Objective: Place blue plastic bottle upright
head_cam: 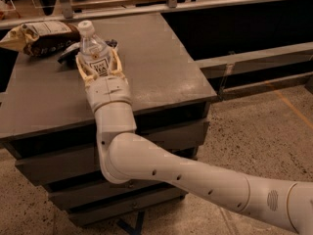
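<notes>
The blue plastic bottle (93, 49), clear with a white cap and a white label, stands upright on the dark grey table (161, 67) near its back left. My gripper (98, 58) reaches in from the front. Its cream fingers (81, 68) sit against both sides of the bottle's lower body, shut on it. The bottle's base is hidden behind the gripper's wrist.
A tan-and-brown chip bag (41, 35) lies at the table's back left corner. A dark flat bag (71, 53) lies just behind the bottle. A rail and dark shelving run behind the table. A speckled floor lies to the right.
</notes>
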`<action>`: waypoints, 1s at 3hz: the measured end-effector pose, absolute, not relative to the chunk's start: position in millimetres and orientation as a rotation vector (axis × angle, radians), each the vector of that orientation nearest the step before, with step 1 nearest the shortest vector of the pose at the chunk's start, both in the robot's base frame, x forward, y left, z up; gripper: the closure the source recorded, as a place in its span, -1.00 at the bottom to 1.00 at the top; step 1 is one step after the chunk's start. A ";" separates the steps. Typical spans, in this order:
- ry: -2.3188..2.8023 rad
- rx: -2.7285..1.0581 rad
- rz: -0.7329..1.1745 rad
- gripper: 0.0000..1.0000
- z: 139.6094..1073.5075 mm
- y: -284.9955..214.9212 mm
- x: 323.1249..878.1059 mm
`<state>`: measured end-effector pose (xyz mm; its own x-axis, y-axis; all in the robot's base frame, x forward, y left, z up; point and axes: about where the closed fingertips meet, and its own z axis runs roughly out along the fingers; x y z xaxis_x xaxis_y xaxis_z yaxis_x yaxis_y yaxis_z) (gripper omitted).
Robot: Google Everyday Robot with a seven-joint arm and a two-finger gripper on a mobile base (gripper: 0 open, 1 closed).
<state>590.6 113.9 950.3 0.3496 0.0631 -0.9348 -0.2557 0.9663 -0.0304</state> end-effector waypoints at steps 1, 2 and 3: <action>1.207 -0.169 0.200 1.00 944.9 116.5 591.2; 1.215 -0.150 0.194 1.00 941.0 118.0 590.5; 1.217 -0.120 0.195 0.65 937.7 119.0 589.9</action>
